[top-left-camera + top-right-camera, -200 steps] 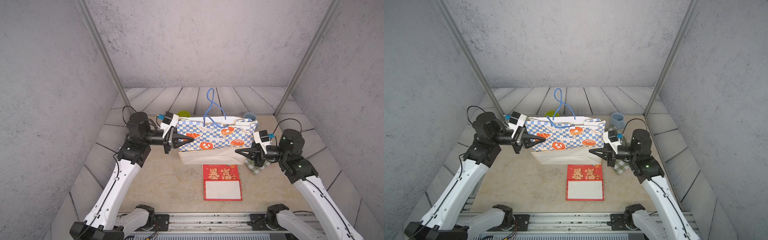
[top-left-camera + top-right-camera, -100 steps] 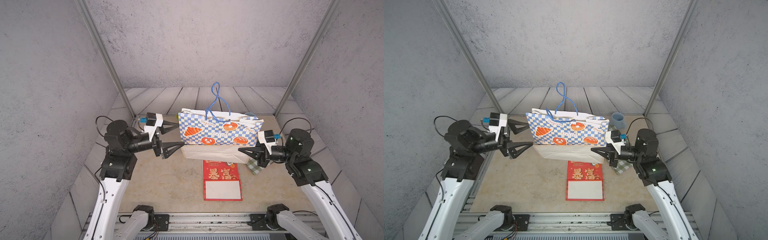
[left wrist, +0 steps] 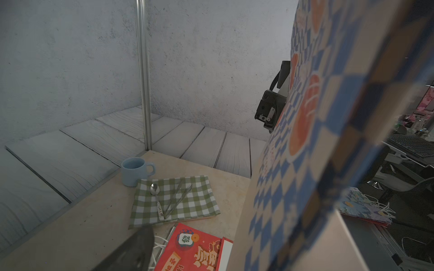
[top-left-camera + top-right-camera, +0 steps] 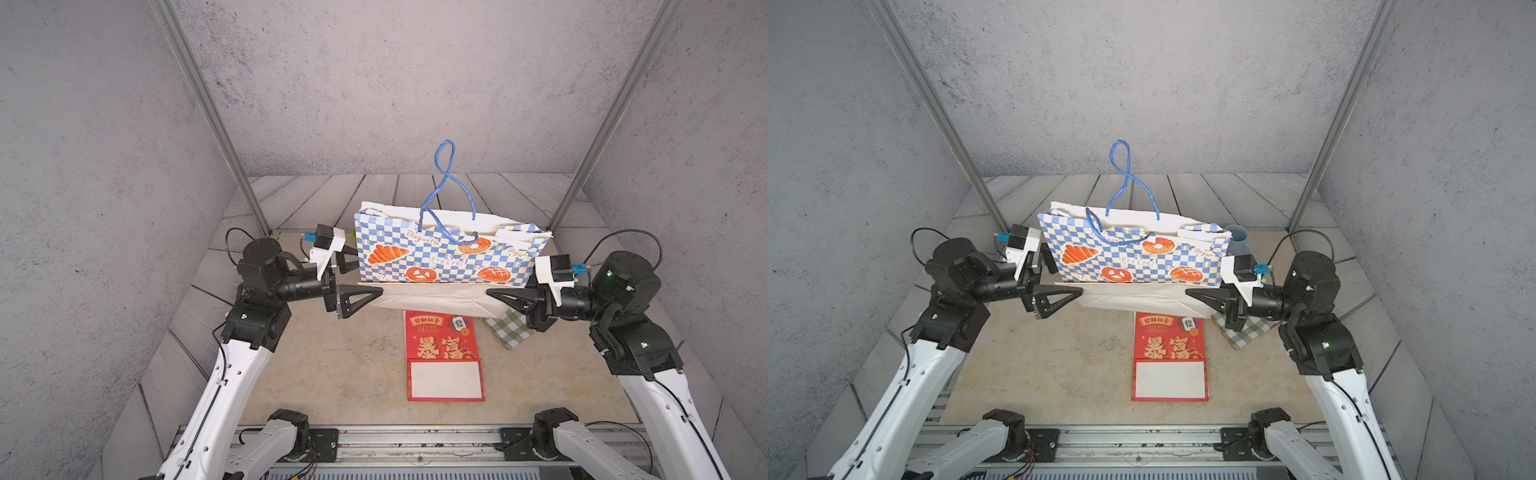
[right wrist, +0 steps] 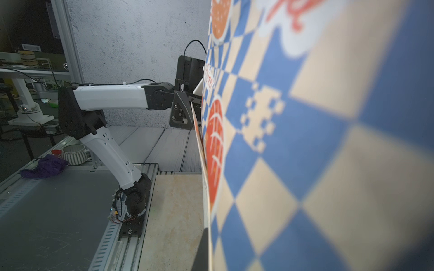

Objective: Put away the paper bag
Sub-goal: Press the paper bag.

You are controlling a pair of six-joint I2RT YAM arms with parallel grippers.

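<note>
Since a second ago, let go at the black left gripper (image 4: 368,270): spread wide now after swinging out and back, with one finger in front of and one behind the left end of the blue-and-cream chequered paper bag (image 4: 444,257). Stands taller and a little further right than then, tipped so as to show a white underside in both top views, over the back of the beige tabletop (image 4: 332,365); cannot tell whether touching it. No change at the black right gripper (image 4: 489,293): pinched together on the bag's lower right corner. Only from the left wrist: a silver spoon (image 3: 155,190) and two thin metal sticks (image 3: 178,199) lying on the green-and-white checked cloth (image 3: 195,204). Past the bag's right end in a top view, just the rim of a pale blue mug (image 4: 1237,239); whole, handle and all, from the left wrist, just beside the cloth. From the right wrist, mostly blurred chequer close up. Bare tabletop left of the flat red printed book (image 4: 444,357), with its back edge just under the bag; cloth partly beneath the right gripper; grey plank flooring (image 4: 316,195) free behind.
</note>
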